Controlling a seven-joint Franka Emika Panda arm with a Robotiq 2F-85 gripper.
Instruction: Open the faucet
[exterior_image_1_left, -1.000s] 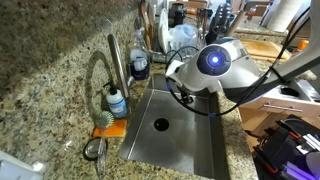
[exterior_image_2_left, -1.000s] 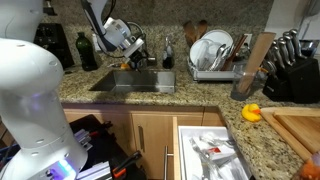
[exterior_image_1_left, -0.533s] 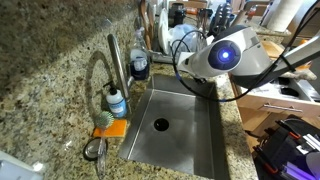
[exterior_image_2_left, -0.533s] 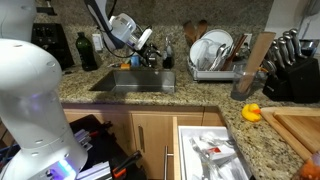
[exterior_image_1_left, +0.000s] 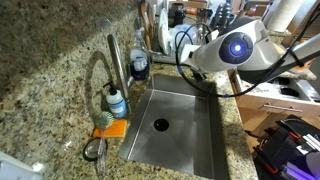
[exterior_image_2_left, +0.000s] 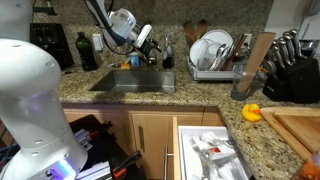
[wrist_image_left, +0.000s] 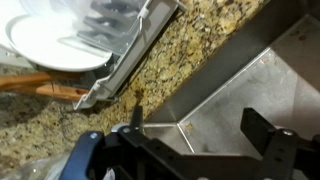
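Observation:
The faucet (exterior_image_1_left: 115, 65) is a tall brushed-steel gooseneck tap at the back of the sink (exterior_image_1_left: 190, 140), with its arched spout curving over the counter edge. My gripper (exterior_image_2_left: 150, 44) hovers above the sink's end nearest the dish rack, well away from the faucet. In the wrist view the gripper (wrist_image_left: 200, 132) is open and empty, its two dark fingers spread over a corner of the sink (wrist_image_left: 230, 80). It touches nothing.
A small bottle of blue soap (exterior_image_1_left: 117, 102) and an orange sponge (exterior_image_1_left: 110, 128) sit by the faucet's base. A dish rack with white plates (exterior_image_2_left: 215, 55) stands beside the sink. A knife block (exterior_image_2_left: 290, 70) and an open drawer (exterior_image_2_left: 210, 150) are further along.
The arm has risen and swung along the sink toward the dish rack, away from the faucet. The gripper stays open and empty.

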